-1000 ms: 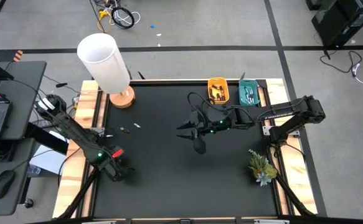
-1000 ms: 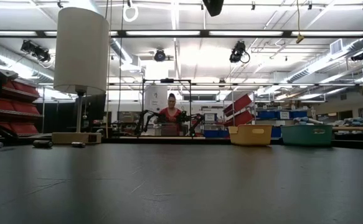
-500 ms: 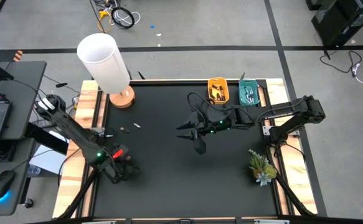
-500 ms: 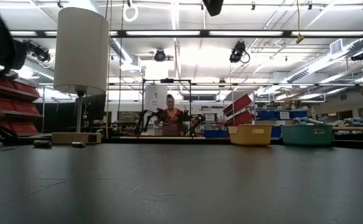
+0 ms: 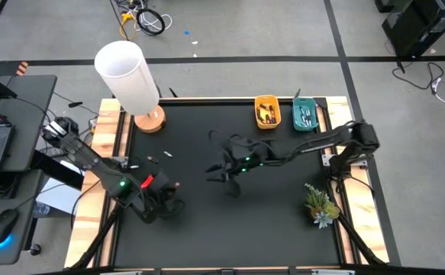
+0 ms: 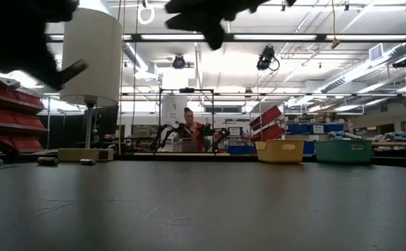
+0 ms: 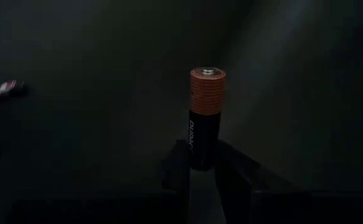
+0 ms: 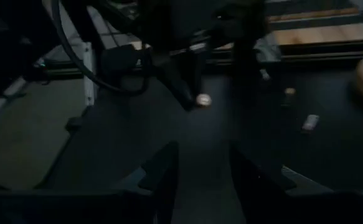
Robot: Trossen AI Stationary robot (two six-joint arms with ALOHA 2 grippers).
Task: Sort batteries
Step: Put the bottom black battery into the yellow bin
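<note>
left gripper: over the near-left part of the black table, closed on the lower end of a copper-topped battery, which stands up between its two dark fingers; in the high view the gripper is a dark blur with the battery's tip just showing.
right gripper: reaches from the right side to mid-table, fingers parted, nothing between them; it faces the left arm.
loose batteries: three small ones lie on the mat near the lamp base, well apart from both grippers; the low view shows them beside that base.
yellow tray: at the far edge, dark and orange batteries inside.
teal tray: just right of the yellow one, pale batteries inside.
lamp: white shade on a round wooden base, far-left corner.
plant: small, at the right edge.
person: seated far behind the table in the low view.
</note>
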